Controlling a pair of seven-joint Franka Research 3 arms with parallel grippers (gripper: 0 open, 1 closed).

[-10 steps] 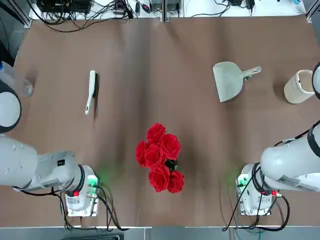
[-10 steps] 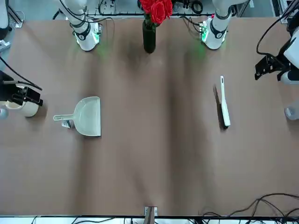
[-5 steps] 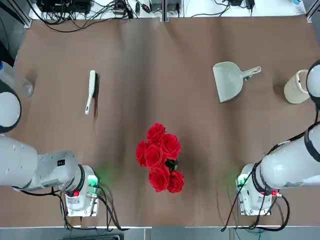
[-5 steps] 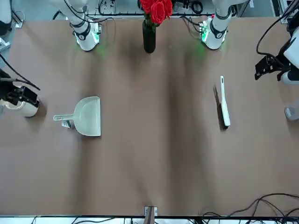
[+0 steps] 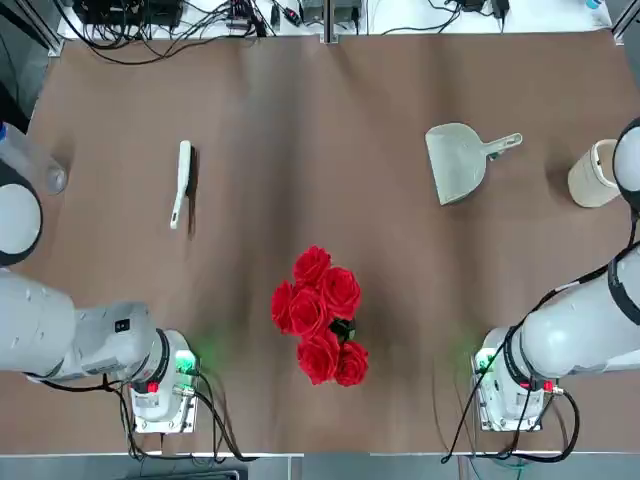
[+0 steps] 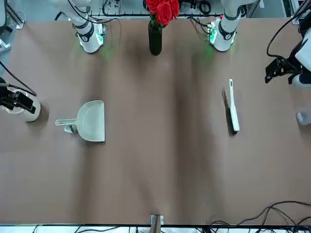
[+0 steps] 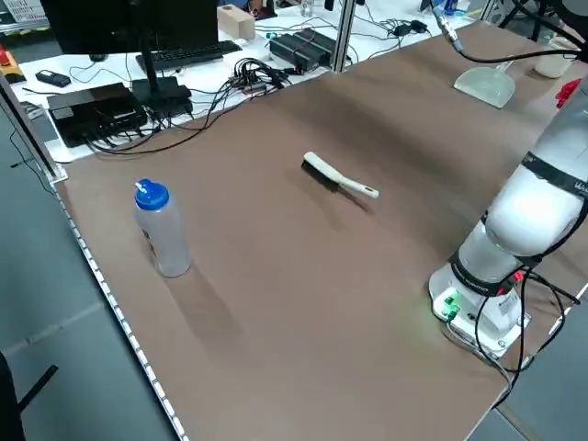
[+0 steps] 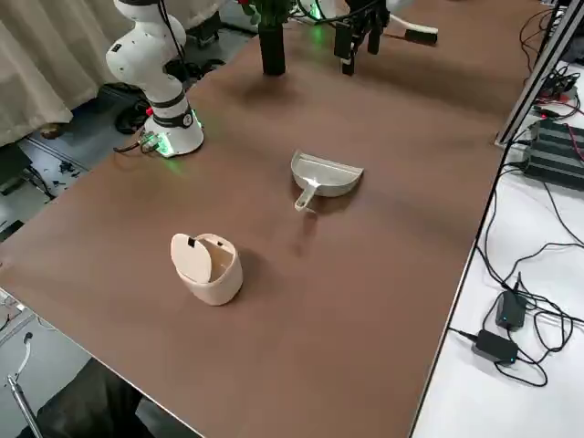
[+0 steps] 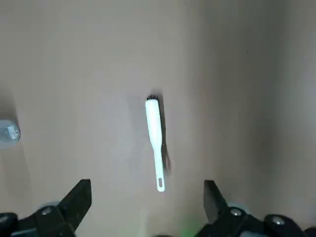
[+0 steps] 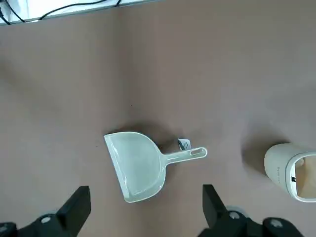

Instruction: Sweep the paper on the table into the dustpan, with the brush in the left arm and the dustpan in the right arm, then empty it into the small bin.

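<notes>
Nearest the robot, the two white, smooth-shelled arm bases stand at the table's [image 5: 320, 120] edge, with a bunch of red roses [image 5: 320, 315] in a dark, slim vase between them. The tabletop is a matte brown sheet, faintly streaked.

Farther out on the robot's left lies the brush [image 5: 181, 183], a slim cream stick with a dark strip of bristles along one side and a hole at the handle's tip. The left gripper [image 9: 146, 186] hangs high above it, its dark fingers spread wide and empty. A clear plastic bottle [image 7: 161, 230] with a blue cap stands near the left edge.

On the robot's right, about as far out, the dustpan [image 5: 457, 160] lies flat: pale grey plastic with a wide, rounded scoop and a short handle pointing towards the bin [image 5: 596, 174], a cream cylinder set well apart from it. A tiny white scrap (the paper [image 10: 183, 144], as far as one can tell) sits just beside the handle. The right gripper [image 10: 145, 190] is likewise spread wide, holding nothing.

At the far edge, black cables trail off the table.

Compared with a second ago, the right gripper has barely moved; brush, dustpan, bin, roses and the left arm have not moved.
</notes>
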